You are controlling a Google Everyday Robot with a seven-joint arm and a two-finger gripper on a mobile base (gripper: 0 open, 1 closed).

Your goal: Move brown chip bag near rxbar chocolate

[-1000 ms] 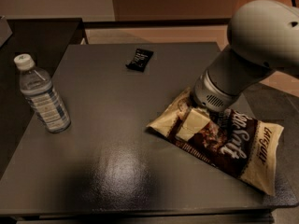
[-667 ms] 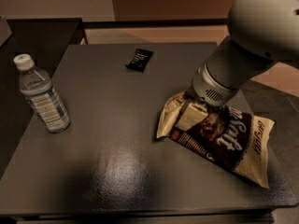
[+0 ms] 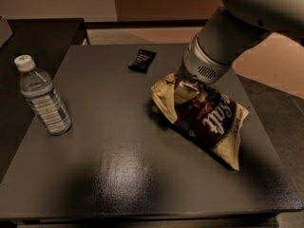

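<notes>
The brown chip bag (image 3: 209, 120), dark brown with cream ends and white script, lies tilted at the right of the dark table (image 3: 118, 170). Its far-left cream end is bunched up and raised. My gripper (image 3: 183, 83) comes down from the big grey arm at the upper right and is shut on that bunched end. The rxbar chocolate (image 3: 142, 61), a small flat black wrapper, lies at the table's far middle, a short way up and left of the bag's held end.
A clear water bottle (image 3: 43, 98) with a white cap stands at the table's left side. A darker counter (image 3: 42, 37) adjoins the table at the far left. The table's right edge runs close to the bag.
The gripper has dragged the chip bag up and to the left, toward the rxbar. The bag's held end is now raised and more crumpled. The bottle and the bar have not moved.
</notes>
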